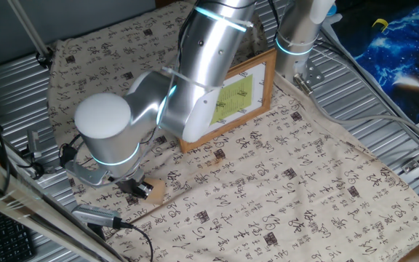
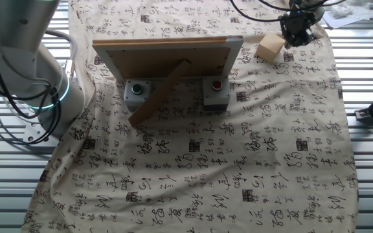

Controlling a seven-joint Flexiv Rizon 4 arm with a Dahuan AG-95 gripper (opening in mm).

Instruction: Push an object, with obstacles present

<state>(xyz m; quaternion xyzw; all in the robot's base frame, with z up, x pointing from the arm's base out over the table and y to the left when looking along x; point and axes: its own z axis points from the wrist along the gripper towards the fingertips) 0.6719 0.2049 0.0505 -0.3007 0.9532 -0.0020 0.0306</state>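
The small light-tan wooden cube (image 1: 155,192) sits on the printed cloth at the near left; in the other fixed view it (image 2: 271,46) lies at the far right, past the frame's end. My gripper (image 1: 140,188) (image 2: 298,31) is low over the cloth right beside the cube, on the side away from the frame, touching it or nearly so. Its dark fingers look closed together with nothing between them. The picture frame (image 1: 233,100), brown border and yellow-green centre, stands upright behind my arm; the other fixed view shows its back and prop (image 2: 167,59).
Two grey boxes, one with a green button (image 2: 136,92) and one with a red button (image 2: 215,91), stand behind the frame. A second arm's base (image 1: 297,40) stands at the cloth's far edge. A cabled camera (image 1: 97,216) lies by the cloth's near-left edge.
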